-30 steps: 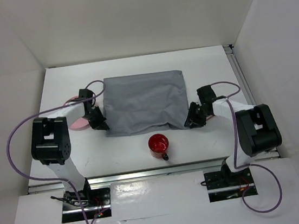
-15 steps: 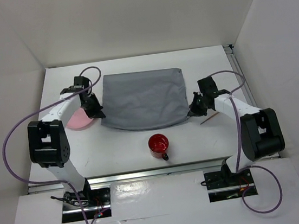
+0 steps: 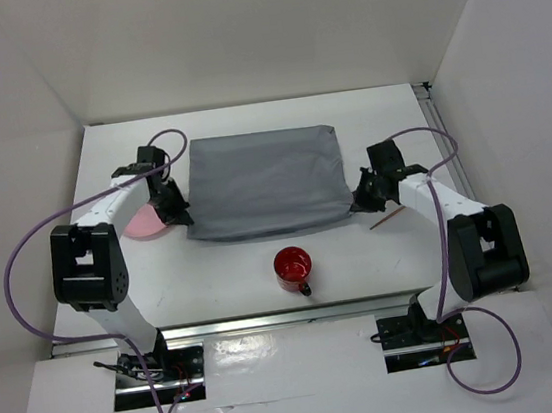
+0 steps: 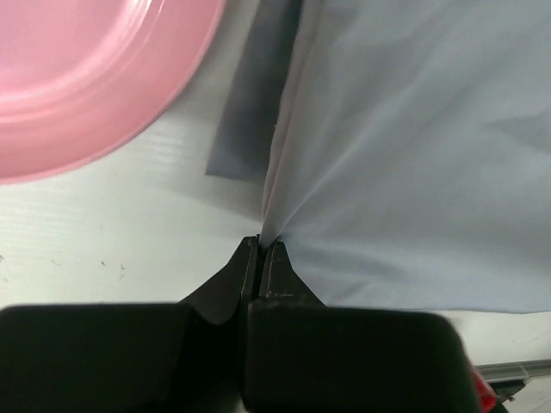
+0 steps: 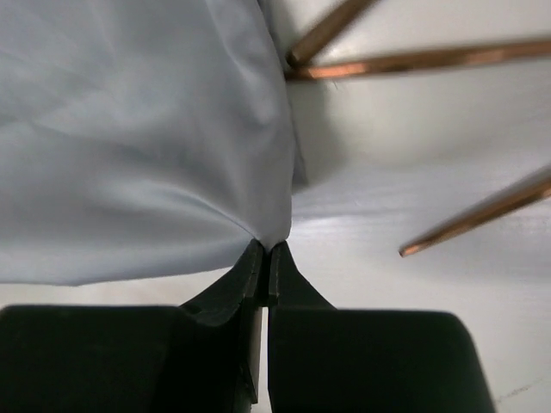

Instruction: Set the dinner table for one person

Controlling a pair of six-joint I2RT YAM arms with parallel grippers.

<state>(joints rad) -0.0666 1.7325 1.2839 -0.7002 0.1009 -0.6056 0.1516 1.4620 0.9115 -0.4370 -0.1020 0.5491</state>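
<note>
A grey cloth (image 3: 263, 183) lies spread on the white dinner table (image 3: 245, 120). My left gripper (image 3: 183, 218) is shut on the cloth's near left corner (image 4: 267, 232). My right gripper (image 3: 353, 205) is shut on its near right corner (image 5: 271, 232). Both corners are pinched and lifted a little off the table. A pink plate (image 3: 144, 223) lies left of the cloth, partly under my left arm; it also shows in the left wrist view (image 4: 77, 77). A red mug (image 3: 293, 267) stands in front of the cloth. Copper-coloured cutlery handles (image 5: 413, 60) lie right of the cloth.
Metal rails run along the table's front edge (image 3: 290, 318) and right edge (image 3: 441, 136). White walls enclose the table on three sides. One copper utensil (image 3: 386, 219) pokes out from under my right arm.
Both grippers moved away from me and outward with the cloth's near corners, pulling its near edge straight and flat. The copper utensil by my right arm has come into view.
</note>
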